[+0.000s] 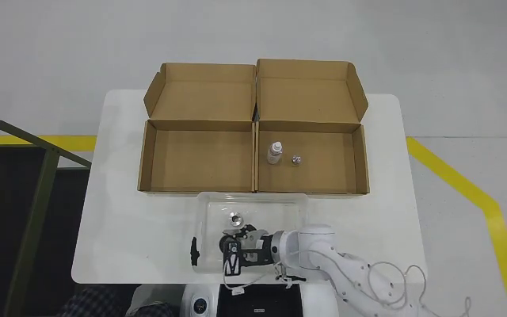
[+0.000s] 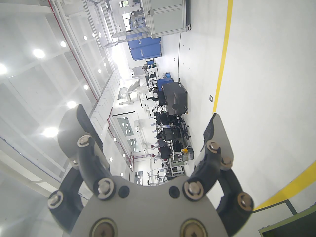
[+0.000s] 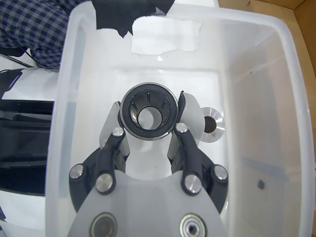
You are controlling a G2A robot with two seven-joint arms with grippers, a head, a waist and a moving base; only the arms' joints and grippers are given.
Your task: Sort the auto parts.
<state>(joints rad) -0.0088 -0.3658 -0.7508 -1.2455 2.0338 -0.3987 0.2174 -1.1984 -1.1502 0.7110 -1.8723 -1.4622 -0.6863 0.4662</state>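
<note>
My right gripper (image 3: 148, 114) is down inside the clear plastic bin (image 3: 293, 80), shut on a black cylindrical bearing (image 3: 149, 117) whose open bore faces the wrist camera. A small shiny metal flanged part (image 3: 212, 124) lies on the bin floor just beside one finger. From above, the right gripper (image 1: 234, 250) is at the bin's (image 1: 207, 208) near left part, with the shiny part (image 1: 234, 216) a little farther in. A white bottle-shaped part (image 1: 275, 152) and a small metal part (image 1: 295, 158) lie in the right cardboard box (image 1: 360, 162). My left gripper (image 2: 148, 124) is open, pointing out into the room, holding nothing.
An empty left cardboard box (image 1: 146, 158) stands beside the right one, both lids open toward the far side. Black tape (image 3: 128, 8) and a white label are stuck on the bin's end wall. A person's checked sleeve (image 3: 37, 13) is beyond the bin at the table's near edge.
</note>
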